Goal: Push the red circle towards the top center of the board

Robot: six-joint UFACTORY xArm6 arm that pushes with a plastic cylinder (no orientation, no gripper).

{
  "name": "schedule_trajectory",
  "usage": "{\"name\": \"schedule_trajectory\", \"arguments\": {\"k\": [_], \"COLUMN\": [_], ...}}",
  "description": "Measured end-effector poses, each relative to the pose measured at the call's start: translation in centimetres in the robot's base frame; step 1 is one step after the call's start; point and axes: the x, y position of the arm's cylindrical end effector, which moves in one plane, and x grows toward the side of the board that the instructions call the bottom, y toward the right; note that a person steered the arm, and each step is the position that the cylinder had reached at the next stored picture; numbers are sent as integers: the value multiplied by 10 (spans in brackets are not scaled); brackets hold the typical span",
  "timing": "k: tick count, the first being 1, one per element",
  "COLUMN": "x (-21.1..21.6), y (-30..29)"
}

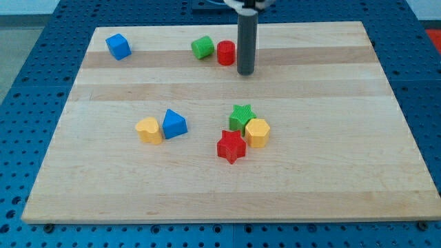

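Note:
The red circle (226, 53) stands near the view's top centre of the wooden board (331, 165), touching or almost touching a green block (202, 47) on its left. My tip (246, 71) is just to the right of the red circle and slightly below it, a small gap apart. The rod rises straight up from the tip to the top edge of the view.
A blue cube (118, 46) sits at the top left. A yellow heart (148, 129) and a blue triangle (173, 124) sit side by side at middle left. A green star (242, 116), a yellow hexagon (258, 132) and a red star (231, 147) cluster at the centre.

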Motion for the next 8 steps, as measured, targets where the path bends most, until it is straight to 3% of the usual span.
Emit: {"name": "schedule_trajectory", "arguments": {"k": [2,4,6,7,8], "x": [-6,-42,-43,-21,35], "y": [-47,-47,-45,-45,-45]}}
